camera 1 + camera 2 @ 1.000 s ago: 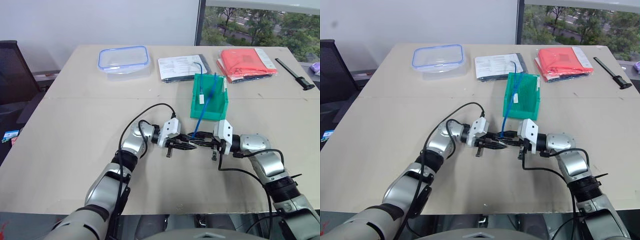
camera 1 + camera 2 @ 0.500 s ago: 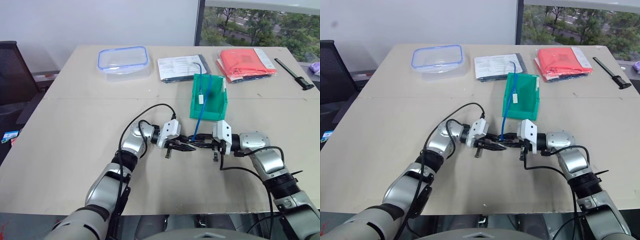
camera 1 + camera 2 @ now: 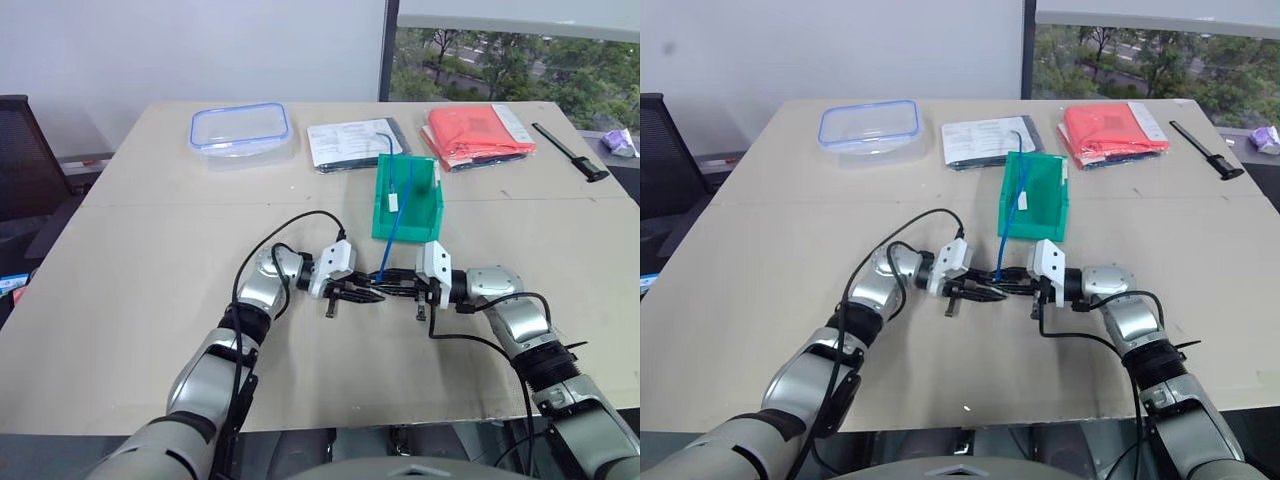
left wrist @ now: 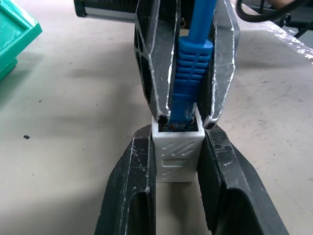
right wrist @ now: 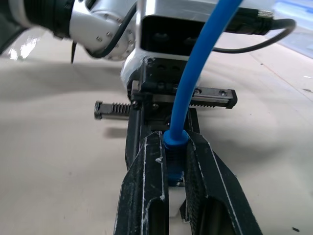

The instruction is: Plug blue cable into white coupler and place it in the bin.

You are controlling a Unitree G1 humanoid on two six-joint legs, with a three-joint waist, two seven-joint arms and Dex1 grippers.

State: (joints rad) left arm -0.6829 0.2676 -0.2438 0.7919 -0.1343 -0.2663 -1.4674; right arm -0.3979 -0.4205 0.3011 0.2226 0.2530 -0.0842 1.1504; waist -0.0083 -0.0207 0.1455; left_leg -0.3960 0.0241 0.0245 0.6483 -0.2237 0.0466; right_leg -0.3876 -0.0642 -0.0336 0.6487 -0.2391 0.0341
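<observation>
Near the table's front middle my two grippers meet tip to tip. My left gripper (image 4: 177,147) is shut on the white coupler (image 4: 177,159), a small boxy block held between its black fingers. My right gripper (image 5: 175,142) is shut on the ribbed boot of the blue cable (image 4: 194,63). The cable's plug sits in the coupler's socket. From the grippers the blue cable (image 3: 386,262) rises and arcs back over the green bin (image 3: 433,195), which stands just behind them. Inside the bin lies another small white block on a blue lead (image 3: 393,202).
Along the far side of the table lie a clear food box with a blue-rimmed lid (image 3: 241,128), printed papers on a dark packet (image 3: 355,145), a red package (image 3: 478,130) and a black tool (image 3: 568,152). A dark chair (image 3: 20,150) stands at the left.
The camera has shifted a little. My right gripper has sunk slightly with the cable. Both grips hold as before and the left gripper has stayed in place.
</observation>
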